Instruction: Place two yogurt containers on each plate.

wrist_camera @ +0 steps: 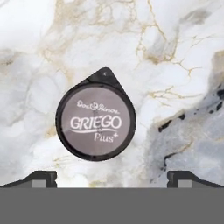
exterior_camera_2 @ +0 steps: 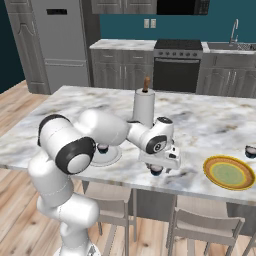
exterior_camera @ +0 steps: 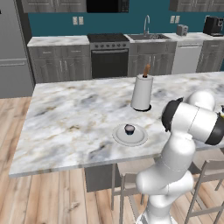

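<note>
Hovering: pincer (wrist_camera: 112, 177) spread above yogurt container (wrist_camera: 95, 123)

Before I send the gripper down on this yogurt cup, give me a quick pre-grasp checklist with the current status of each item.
1. Gripper open: ok, fingertips stand wide apart in the hand view.
2. Yogurt cup between the fingertips: ok, it sits only slightly left of centre.
3. Cup upright: ok, lid faces the camera.
4. Counter around the cup free of other things: ok.
5. White plate has room: ok, one cup on it.
6. Yellow plate ready: ok, nothing lies on it; another cup stands beyond it.
</note>
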### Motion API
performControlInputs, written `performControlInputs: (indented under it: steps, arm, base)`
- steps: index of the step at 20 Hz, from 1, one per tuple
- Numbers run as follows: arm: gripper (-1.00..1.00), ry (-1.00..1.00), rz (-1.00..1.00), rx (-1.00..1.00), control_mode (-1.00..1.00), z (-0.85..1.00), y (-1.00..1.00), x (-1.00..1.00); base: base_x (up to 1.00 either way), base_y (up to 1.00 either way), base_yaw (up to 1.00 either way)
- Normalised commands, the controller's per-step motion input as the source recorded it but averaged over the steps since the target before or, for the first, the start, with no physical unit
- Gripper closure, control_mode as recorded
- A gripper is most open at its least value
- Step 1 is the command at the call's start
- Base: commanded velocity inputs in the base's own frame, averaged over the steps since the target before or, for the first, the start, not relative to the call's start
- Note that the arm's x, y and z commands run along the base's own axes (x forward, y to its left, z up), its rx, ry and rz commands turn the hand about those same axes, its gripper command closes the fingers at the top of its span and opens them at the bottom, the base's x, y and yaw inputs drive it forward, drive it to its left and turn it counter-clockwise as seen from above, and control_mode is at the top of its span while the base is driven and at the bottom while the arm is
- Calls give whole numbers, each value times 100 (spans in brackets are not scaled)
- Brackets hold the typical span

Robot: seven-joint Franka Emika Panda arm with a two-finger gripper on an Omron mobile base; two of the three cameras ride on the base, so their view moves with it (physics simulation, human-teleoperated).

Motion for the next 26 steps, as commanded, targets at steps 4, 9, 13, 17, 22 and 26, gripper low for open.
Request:
performControlInputs:
  steps: [4, 9, 13, 17, 22, 26]
  arm:
    - [-100, 0, 0, 0, -100, -15, 11, 12]
    - [-100, 0, 0, 0, -100, -16, -15, 0]
    - [-100, 1, 0, -1, -100, -18, -7, 4]
    - [-100, 0, 0, 0, -100, -9, 0, 8]
    - [-100, 0, 0, 0, -100, -12, 0, 17]
    - [-100, 0, 0, 0, -100, -12, 0, 28]
  base:
    - [0, 0, 0]
    - [0, 0, 0]
    - [0, 0, 0]
    - [0, 0, 0]
    - [0, 0, 0]
    - [0, 0, 0]
